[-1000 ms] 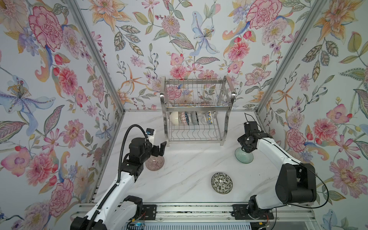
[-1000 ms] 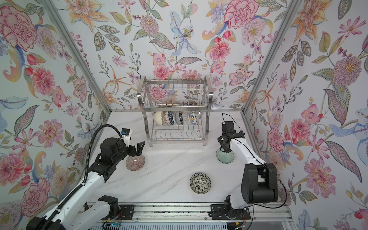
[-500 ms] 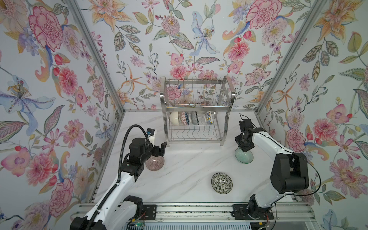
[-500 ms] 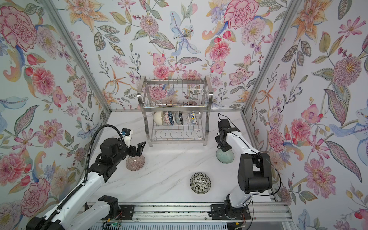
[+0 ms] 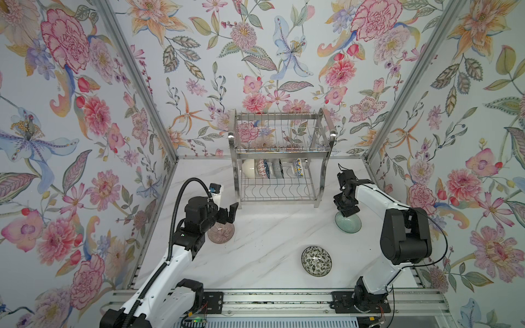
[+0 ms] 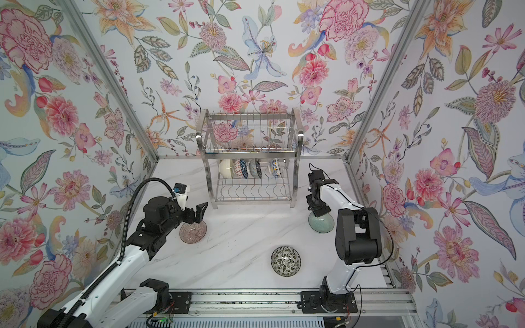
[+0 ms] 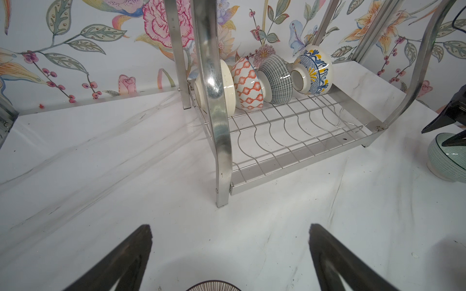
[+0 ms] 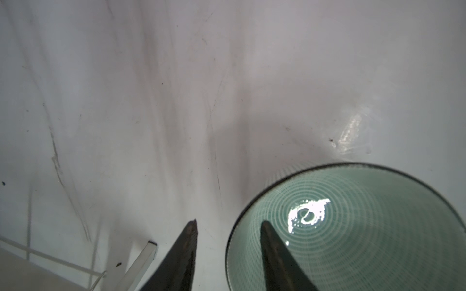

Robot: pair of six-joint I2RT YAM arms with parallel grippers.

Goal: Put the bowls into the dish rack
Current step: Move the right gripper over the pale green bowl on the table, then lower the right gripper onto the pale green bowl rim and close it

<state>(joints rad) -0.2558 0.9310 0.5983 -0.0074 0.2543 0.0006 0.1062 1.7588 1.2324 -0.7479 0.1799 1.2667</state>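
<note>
My right gripper point(image 8: 228, 226) has come down over the rim of the pale green round ceramic bowl point(image 8: 353, 239), fingers narrowing, no grip yet. Left gripper point(image 7: 230, 226) stays wide.

Shiny steel wire dish rack point(image 7: 218, 113), glossy glazed pale green bowl point(image 8: 365, 239), smooth marbled tabletop point(image 5: 264, 244)

Bright light, soft shadows, glare in pale green bowl point(image 8: 307, 214), right wrist view blurry
</note>
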